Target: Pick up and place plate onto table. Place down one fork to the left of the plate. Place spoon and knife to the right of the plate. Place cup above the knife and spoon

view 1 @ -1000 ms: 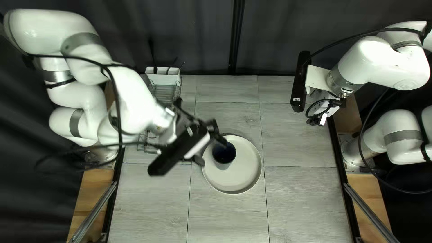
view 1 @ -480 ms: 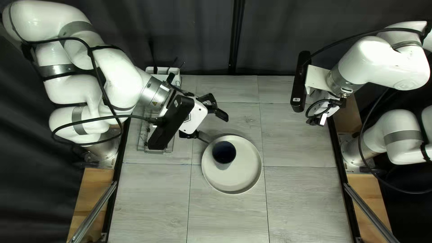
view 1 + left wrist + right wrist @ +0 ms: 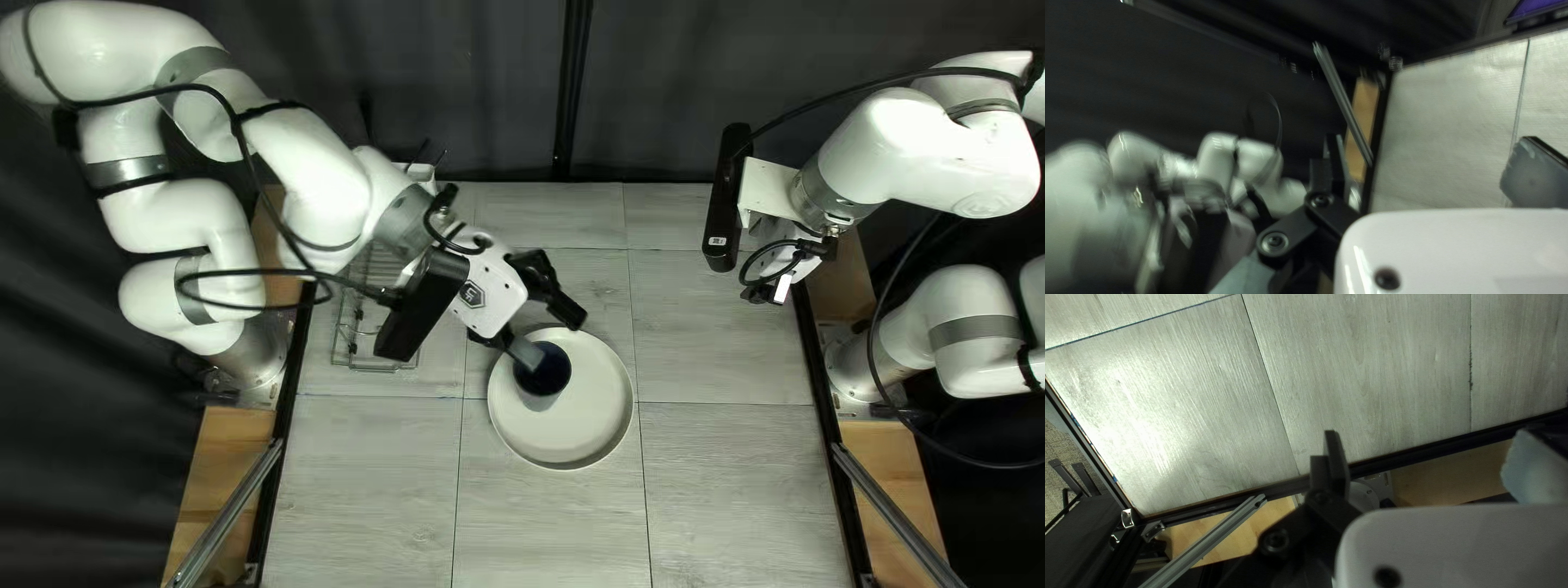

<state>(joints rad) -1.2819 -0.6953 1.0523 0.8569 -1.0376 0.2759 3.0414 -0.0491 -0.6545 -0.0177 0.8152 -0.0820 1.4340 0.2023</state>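
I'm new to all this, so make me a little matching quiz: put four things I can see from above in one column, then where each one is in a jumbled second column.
Things:
1. cup
2. plate
3. wire rack
4. dark curtain

Places:
A. behind the far edge of the table
B. on the tabletop, partly hidden beneath the left arm
C. standing on a round, pale dish
D. directly under the thing with the dark blue inside

Right pairs: 1-C, 2-D, 3-B, 4-A

Glossy white arms, grey joint bands, black cables
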